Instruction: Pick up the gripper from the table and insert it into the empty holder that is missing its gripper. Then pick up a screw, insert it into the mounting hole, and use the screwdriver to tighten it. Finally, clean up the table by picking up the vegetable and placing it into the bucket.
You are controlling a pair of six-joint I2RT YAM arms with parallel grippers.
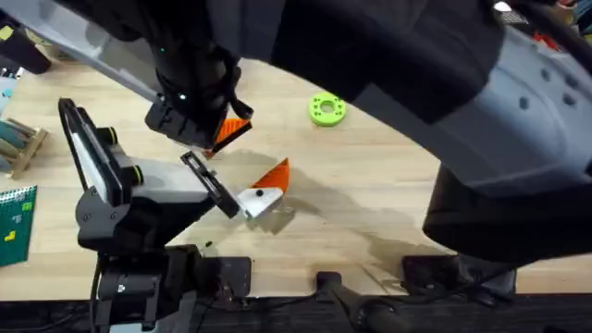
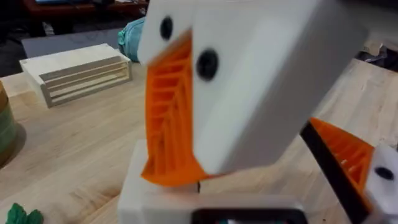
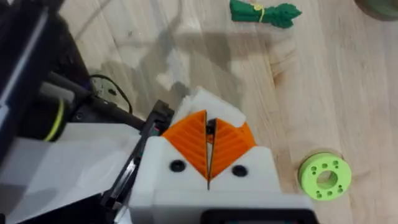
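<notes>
In the right wrist view my right gripper (image 3: 208,149) is shut, its two orange ribbed pads close together with a narrow slit between them. It hangs just over a white holder block (image 3: 214,106) at the tip of my left arm. From overhead the right gripper (image 1: 227,129) reaches in from the far side, above the left gripper (image 1: 262,188). The left wrist view has the right arm's white fingers (image 2: 261,81) and an orange pad (image 2: 166,124) close up, set down between my left fingers. My left gripper is open. The screw and the screwdriver are out of view. The dark-green vegetable (image 3: 264,12) lies on the wood near the bucket (image 2: 5,127).
A lime-green ring (image 1: 326,109) lies on the table to the right of both grippers. A slatted wooden rack (image 2: 78,71) stands at the left side, with a green card (image 1: 14,222) near the left edge. The right arm's dark body looms across the upper right of the overhead view.
</notes>
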